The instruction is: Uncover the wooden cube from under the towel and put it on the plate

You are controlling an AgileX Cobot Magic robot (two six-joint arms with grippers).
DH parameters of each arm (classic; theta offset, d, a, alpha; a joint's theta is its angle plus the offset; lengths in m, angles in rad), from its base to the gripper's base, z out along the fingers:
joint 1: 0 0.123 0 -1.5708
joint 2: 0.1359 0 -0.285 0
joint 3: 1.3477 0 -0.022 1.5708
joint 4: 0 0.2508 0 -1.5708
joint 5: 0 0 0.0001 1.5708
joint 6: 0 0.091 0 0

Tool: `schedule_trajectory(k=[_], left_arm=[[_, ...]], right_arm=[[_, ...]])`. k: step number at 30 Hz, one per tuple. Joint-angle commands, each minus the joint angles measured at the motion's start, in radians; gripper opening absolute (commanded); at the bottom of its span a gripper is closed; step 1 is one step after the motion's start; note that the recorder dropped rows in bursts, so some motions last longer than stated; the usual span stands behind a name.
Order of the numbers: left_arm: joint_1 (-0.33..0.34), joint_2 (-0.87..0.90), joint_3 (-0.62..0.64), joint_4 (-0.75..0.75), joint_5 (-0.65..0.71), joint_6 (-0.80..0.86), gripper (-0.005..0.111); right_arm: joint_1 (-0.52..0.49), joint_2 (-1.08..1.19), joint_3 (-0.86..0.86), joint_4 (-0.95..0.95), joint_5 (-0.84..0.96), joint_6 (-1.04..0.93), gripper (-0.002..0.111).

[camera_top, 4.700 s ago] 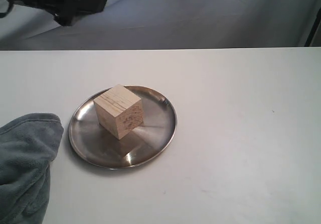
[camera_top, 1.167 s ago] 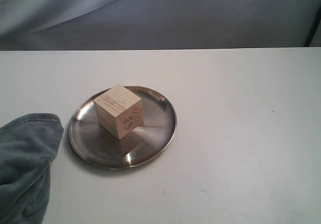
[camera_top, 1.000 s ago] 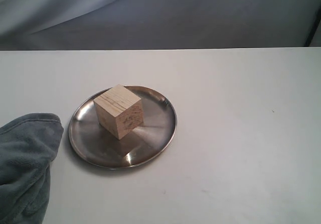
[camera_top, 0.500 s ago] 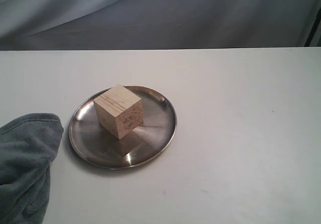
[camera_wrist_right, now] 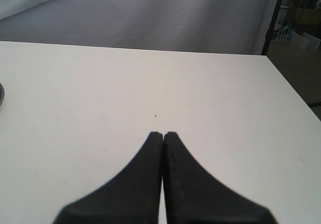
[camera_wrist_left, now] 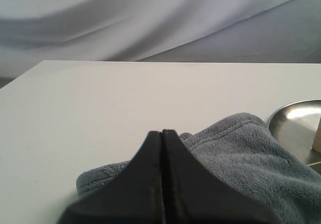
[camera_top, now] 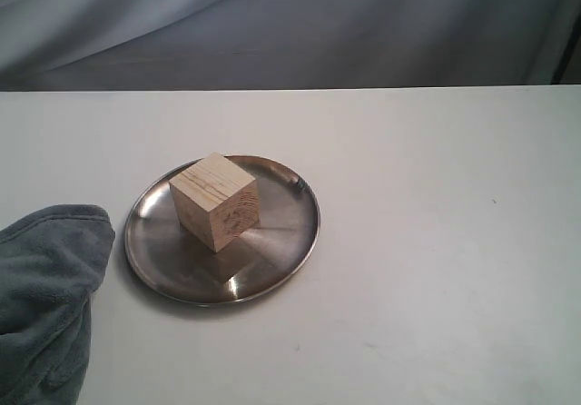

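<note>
The wooden cube point(camera_top: 215, 201) stands uncovered on the round steel plate point(camera_top: 281, 242), a little left of the table's middle. The blue-grey towel point(camera_top: 44, 287) lies bunched at the front left, apart from the plate. In the left wrist view my left gripper point(camera_wrist_left: 162, 132) is shut and empty above the towel point(camera_wrist_left: 251, 153), with the plate's rim point(camera_wrist_left: 296, 108) and a sliver of the cube point(camera_wrist_left: 317, 136) at the picture's edge. My right gripper point(camera_wrist_right: 163, 133) is shut and empty over bare table. Neither arm shows in the exterior view.
The white table point(camera_top: 436, 242) stretches to the right of the plate, with its far edge against a grey cloth backdrop point(camera_top: 363, 24). The right wrist view shows the table's right edge point(camera_wrist_right: 291, 88) and a dark stand beyond it.
The left arm, seen at the top left 4.7 s ago, has left the exterior view. Cube, plate and towel have not moved.
</note>
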Motion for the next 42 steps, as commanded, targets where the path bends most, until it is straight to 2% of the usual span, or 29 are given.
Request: schedule_trajectory(k=[1, 21, 29, 42], left_arm=[[0.003, -0.002, 0.004, -0.082, -0.007, 0.094, 0.000], [0.003, -0.002, 0.004, -0.087, -0.004, 0.090, 0.000], [-0.085, -0.002, 0.004, -0.087, -0.002, 0.088, 0.000], [-0.085, -0.002, 0.004, -0.087, 0.001, 0.071, 0.000]], right_arm=[[0.000, -0.006, 0.004, 0.004, -0.014, -0.008, 0.000], [0.000, -0.006, 0.004, 0.004, -0.014, -0.008, 0.000], [0.000, -0.006, 0.004, 0.004, -0.014, -0.008, 0.000], [0.000, -0.006, 0.004, 0.004, -0.014, -0.008, 0.000]])
